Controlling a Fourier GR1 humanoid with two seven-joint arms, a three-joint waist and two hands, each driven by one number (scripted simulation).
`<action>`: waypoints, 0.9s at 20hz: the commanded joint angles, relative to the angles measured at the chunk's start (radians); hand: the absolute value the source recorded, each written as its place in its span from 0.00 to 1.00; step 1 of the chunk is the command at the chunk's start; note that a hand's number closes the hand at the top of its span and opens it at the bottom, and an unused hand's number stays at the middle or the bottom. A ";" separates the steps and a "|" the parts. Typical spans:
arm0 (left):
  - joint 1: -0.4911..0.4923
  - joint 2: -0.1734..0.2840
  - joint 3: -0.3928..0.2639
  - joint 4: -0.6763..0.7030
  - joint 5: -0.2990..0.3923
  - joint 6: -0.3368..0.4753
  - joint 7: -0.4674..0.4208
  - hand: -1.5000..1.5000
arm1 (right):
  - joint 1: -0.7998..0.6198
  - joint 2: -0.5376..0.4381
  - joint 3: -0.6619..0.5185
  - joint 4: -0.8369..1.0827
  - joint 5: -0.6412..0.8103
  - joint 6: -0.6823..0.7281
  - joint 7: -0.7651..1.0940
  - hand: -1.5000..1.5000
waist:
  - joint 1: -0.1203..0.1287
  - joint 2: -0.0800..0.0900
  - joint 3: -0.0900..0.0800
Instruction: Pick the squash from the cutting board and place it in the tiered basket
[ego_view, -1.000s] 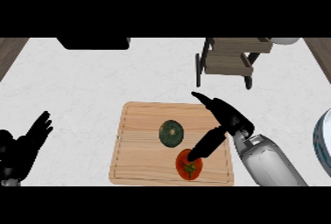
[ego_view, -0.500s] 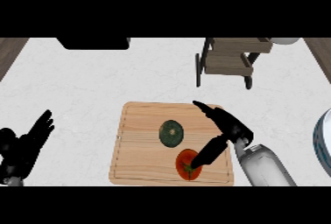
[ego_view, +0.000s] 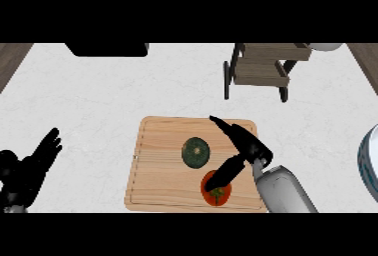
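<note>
I am holding my right robot hand (ego_view: 247, 145) open over the cutting board (ego_view: 159, 175), fingers straight, thumb hanging above the tomato (ego_view: 216, 188), while the squash (ego_view: 196, 152) is lying untouched just beside it. The squash is looking rigid, rounded and probably smooth, so I am planning to span its widest sides. My left robot hand (ego_view: 29, 167) is resting open at the bench's (ego_view: 88, 100) left edge.

Cutting board (ego_view: 166, 175): pale wood, visible grain, matt.
Counter (ego_view: 103, 100): white, faintly veined like marble, smooth.
Tiered basket (ego_view: 262, 70): light wooden slats on dark frame, matt.
Squash (ego_view: 196, 152): dark green skin, dull.
Tomato (ego_view: 215, 189): red, smooth.
Right hand (ego_view: 247, 145): matt black; forearm grey, slight sheen.
</note>
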 joint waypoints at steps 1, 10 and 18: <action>-0.018 0.015 0.060 0.023 -0.001 -0.038 -0.008 0.50 | -0.016 0.028 -0.033 0.000 0.014 0.037 0.009 0.00 | -0.001 0.000 0.000; -0.002 -0.024 0.068 0.001 -0.045 -0.055 -0.003 0.50 | -0.051 0.044 0.037 0.191 0.025 -0.087 -0.110 0.00 | 0.002 0.001 0.000; -0.017 -0.032 0.069 -0.001 -0.061 -0.073 0.014 0.50 | -0.174 0.044 0.125 0.319 -0.083 -0.195 -0.118 0.00 | 0.011 0.002 0.000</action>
